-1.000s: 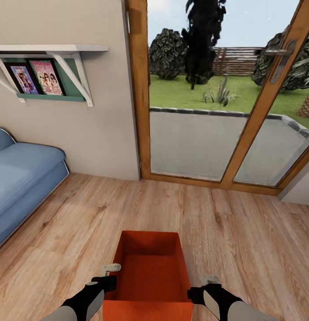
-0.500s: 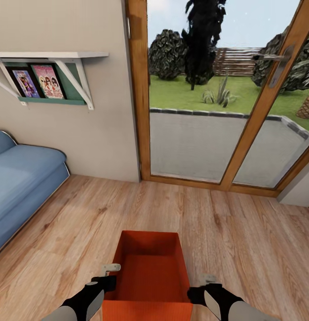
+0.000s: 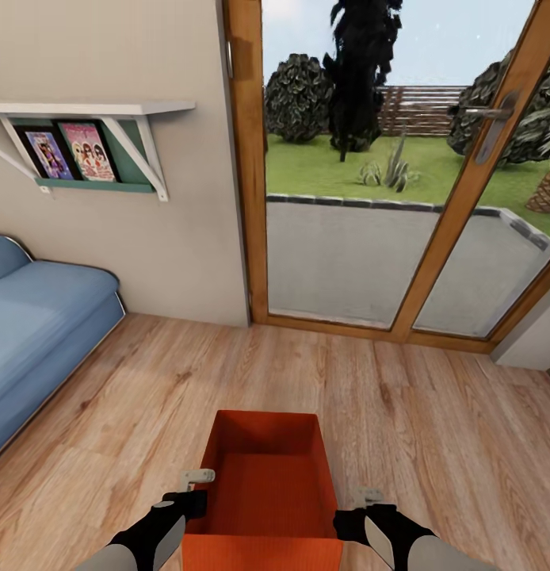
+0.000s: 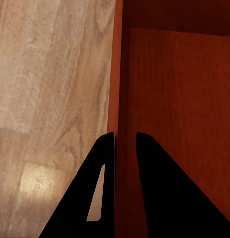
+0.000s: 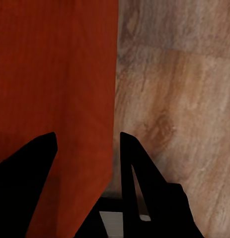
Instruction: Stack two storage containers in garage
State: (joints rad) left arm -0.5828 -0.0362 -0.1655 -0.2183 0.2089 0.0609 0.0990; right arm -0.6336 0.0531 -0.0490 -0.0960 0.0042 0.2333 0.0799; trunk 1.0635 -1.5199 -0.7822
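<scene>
Container: orange-red, finely ribbed, thin-walled plastic bin (image 3: pixel 263 492), open top up, carried low in front of the robot between both arms, above the light wood plank floor (image 3: pixel 433 420).
Left gripper (image 4: pixel 124 144): fingers straddle the bin's left wall, one outside, one inside, closed tight on it.
Right gripper (image 5: pixel 87 144): fingers straddle the right wall; wider gap than the left, so contact with the wall is likely but I cannot tell for sure.
Change: the bin sits at the same spot relative to the arms as a second ago. The whole view has shifted a little — white wall shelf with picture books (image 3: pixel 89 135) and blue sofa (image 3: pixel 37 317) sit slightly lower and to the right, and the door handle (image 3: pixel 489 127) slightly lower and to the left. That reads as the camera moving, not the things.
Surroundings: wood-framed glass doors (image 3: pixel 402 182) ahead, garden beyond.
Meaning: grip holds steady in transit; the robot is in the living room, so this is the carry stage. Garage and second bin lie ahead.
</scene>
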